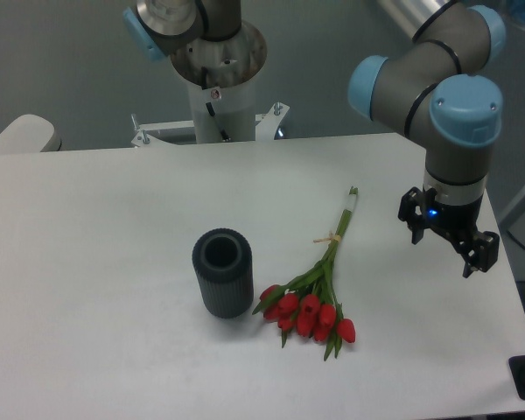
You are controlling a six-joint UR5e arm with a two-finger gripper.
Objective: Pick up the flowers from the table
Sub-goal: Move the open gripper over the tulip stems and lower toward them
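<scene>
Currently, left to right: vase (221,273) upright on the desk (96,227); just beside it the flowers (319,289) lie flat, blooms toward the camera, stems running up-right; the jaws (447,242) hang apart, empty.

Bright, even overhead light; soft shadows, slightly grainy.

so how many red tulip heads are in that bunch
About 9, clustered at the near end of the flowers lying on the table, just right of the vase. They overlap, so one or two may be hidden.
</scene>
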